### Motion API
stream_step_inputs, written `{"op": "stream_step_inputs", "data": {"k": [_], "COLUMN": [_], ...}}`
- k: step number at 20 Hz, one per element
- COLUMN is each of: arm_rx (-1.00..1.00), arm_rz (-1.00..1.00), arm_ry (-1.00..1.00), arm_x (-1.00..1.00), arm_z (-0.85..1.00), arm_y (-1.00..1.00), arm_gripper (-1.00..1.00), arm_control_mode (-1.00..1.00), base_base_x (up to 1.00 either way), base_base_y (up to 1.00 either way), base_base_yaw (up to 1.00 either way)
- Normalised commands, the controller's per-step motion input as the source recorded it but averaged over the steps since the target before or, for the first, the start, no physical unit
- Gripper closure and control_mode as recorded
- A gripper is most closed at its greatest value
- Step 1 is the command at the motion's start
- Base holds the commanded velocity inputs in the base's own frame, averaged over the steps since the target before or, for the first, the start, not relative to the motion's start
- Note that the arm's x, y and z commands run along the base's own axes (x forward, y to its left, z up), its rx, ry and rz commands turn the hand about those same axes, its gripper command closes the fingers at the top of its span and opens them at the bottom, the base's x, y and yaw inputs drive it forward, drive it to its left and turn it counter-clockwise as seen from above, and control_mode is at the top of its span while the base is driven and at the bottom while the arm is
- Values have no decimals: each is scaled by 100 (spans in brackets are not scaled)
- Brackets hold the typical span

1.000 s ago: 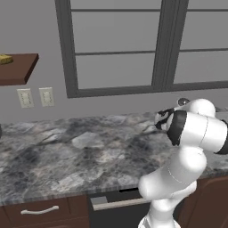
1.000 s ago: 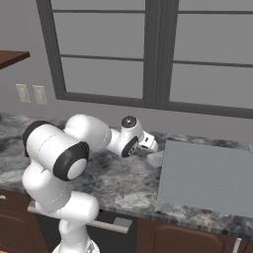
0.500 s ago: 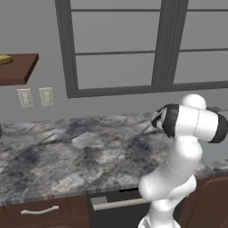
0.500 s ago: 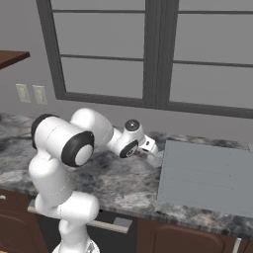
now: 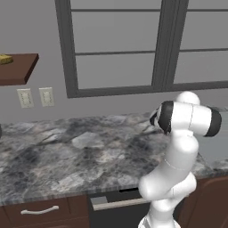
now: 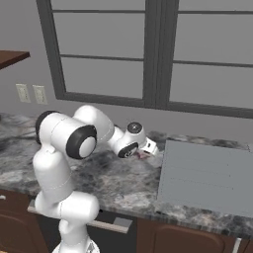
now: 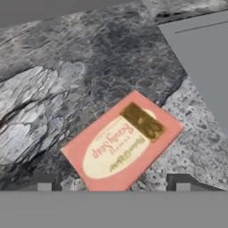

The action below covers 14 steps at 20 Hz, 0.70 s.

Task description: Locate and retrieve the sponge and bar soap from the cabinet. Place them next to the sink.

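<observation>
Bar soap [image 7: 122, 142]: pinkish-red, pale oval label, lying flat on the dark mottled counter [image 5: 80, 156]; a sliver of pink also visible under the hand in the right base view [image 6: 143, 155].
Gripper [image 7: 111, 183]: fingertips spread wide, one at each lower corner of the soap, clear of its sides; nothing pinched. In the right base view [image 6: 150, 148] low over the counter, just left of the sink.
Sink [image 6: 205, 178]: pale grey basin set in the counter, its near edge just beside the soap; same basin at upper right of the hand view [image 7: 205, 58].
Sponge [image 5: 5, 59]: dull yellow block at the far left edge, resting on the shelf; partly cut off by the frame, so shape hard to judge.
Cabinet shelf [image 5: 18, 69]: dark reddish-brown board high on the left wall, above two wall outlets [image 5: 35, 96].
Window [image 5: 133, 44]: dark grey frame behind the counter.
Drawer [image 5: 40, 210]: below the counter at lower left, silver handle.
</observation>
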Motion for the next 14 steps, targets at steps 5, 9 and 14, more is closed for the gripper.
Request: {"op": "stream_step_inputs", "data": {"k": [5,9,14], "arm_rx": [-9,0,2], "arm_rz": [2,9,2], "arm_ry": [7,1,13], "arm_x": [-28,-10,-1], "arm_z": [86,100,91], "arm_y": [19,28,24], "arm_gripper": [-100,-100,-100], "arm_control_mode": [-100,-100,-100], "base_base_x": [0,0,0], "base_base_y": [0,0,0], "base_base_yaw": [0,0,0]}}
